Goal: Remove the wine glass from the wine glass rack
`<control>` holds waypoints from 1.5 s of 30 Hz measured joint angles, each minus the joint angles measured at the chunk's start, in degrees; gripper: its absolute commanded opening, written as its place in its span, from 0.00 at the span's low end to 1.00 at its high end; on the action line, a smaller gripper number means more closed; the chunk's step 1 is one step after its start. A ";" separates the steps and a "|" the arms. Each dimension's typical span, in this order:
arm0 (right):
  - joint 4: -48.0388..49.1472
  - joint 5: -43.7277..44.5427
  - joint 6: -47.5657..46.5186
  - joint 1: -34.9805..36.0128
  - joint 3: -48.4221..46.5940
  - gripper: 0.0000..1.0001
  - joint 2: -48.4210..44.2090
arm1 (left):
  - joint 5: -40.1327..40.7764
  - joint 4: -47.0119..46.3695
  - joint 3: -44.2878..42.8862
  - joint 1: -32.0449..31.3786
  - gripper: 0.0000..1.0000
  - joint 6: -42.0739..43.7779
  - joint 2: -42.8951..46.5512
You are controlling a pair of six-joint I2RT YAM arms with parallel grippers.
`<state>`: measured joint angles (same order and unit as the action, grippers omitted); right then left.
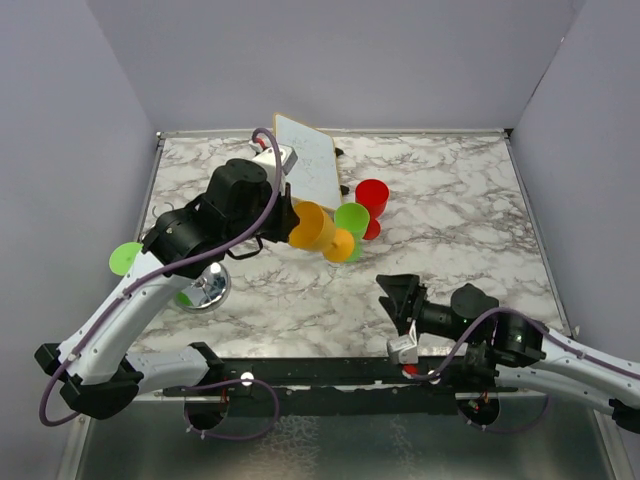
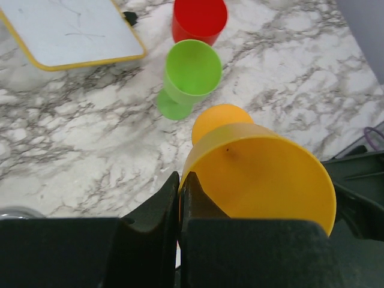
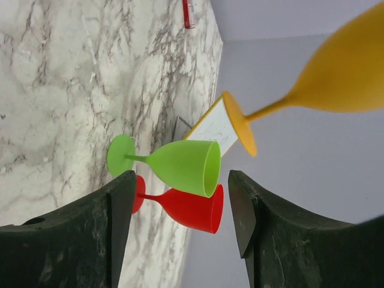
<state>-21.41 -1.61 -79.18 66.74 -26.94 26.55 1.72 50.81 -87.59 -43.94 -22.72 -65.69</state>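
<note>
**Orange glass off the rack, held in the air over the middle of the counter**

The counter (image 1: 470,230) is closed by grey walls (image 1: 60,150) at 9, 12 and 3 o'clock. Only the 6 o'clock edge, where the arms are bolted, is open. The widest free marble is on the right half, from 1 to 4 o'clock. The middle is more crowded. The white board (image 1: 310,160) stands tilted at 12 o'clock, and the red wine glass (image 1: 373,194) and the green wine glass (image 1: 352,217) stand upright just beside each other.

The wine glass rack (image 1: 207,287) stands near the 9 o'clock edge, partly under the left arm (image 1: 130,315). A green disc (image 1: 126,258) shows at its 10 o'clock (to what it belongs I cannot tell).

The left arm goes up along the left edge and bends toward 3 o'clock. The left jaws are clenched on the rim of the orange wine glass (image 1: 313,227). This glass is well apart from the rack and lies almost on its side in the air, foot toward 4 o'clock. The right wrist view shows it higher than the green glass and not touching it.

The right arm (image 1: 530,345) lies low along the 6 o'clock edge and points to 10 o'clock. The right jaws are released, spread wide and holding nothing.
</note>
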 measured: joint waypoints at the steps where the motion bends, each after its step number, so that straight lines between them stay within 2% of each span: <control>1: 0.28 -0.24 2.51 0.00 -0.37 0.64 -0.07 | 1.57 0.87 -0.13 0.00 0.00 0.55 0.00; 5: 6.43 0.79 16.33 0.00 -1.99 0.65 -0.35 | 6.84 4.68 -0.07 0.00 0.00 2.69 -0.66; 9: 13.20 5.92 32.65 0.00 -5.79 0.74 2.23 | 10.01 5.95 2.19 0.00 0.00 3.85 -1.79; 15: 19.67 19.45 61.35 0.00 -14.25 0.82 10.73 | 12.52 5.40 6.29 0.50 0.00 4.24 -6.16; 18: 19.69 26.75 75.38 0.00 -16.39 0.82 14.97 | 13.27 3.72 7.06 1.16 0.00 4.22 -9.22; 22: 16.68 35.08 89.42 0.00 -18.25 0.78 20.50 | 14.71 0.76 7.08 2.67 0.00 4.24 -12.79; 27: 11.26 41.62 97.85 -1.75 -22.64 0.78 26.27 | 15.69 -3.56 7.41 5.25 0.00 4.20 -16.02; 30: 10.38 41.18 100.17 -7.80 -24.44 0.78 27.58 | 15.69 -5.88 7.74 6.51 0.00 4.00 -17.14; 33: 10.56 37.68 101.61 -16.72 -24.55 0.78 27.58 | 15.63 -7.91 7.76 6.86 0.00 3.87 -17.70; 39: 10.64 21.57 106.33 -34.01 -25.77 0.81 31.87 | 15.61 -10.62 7.76 6.86 0.00 3.78 -21.09; 42: 10.67 13.99 109.33 -38.42 -26.60 0.84 34.67 | 15.65 -11.06 7.76 6.86 0.00 3.80 -23.41; 45: 10.12 9.03 112.06 -38.84 -27.91 0.92 36.50 | 15.63 -11.54 7.76 6.86 0.00 3.80 -24.94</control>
<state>-11.29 7.42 32.88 27.90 -54.85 63.05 17.34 39.27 -79.83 -37.08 -18.92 -90.63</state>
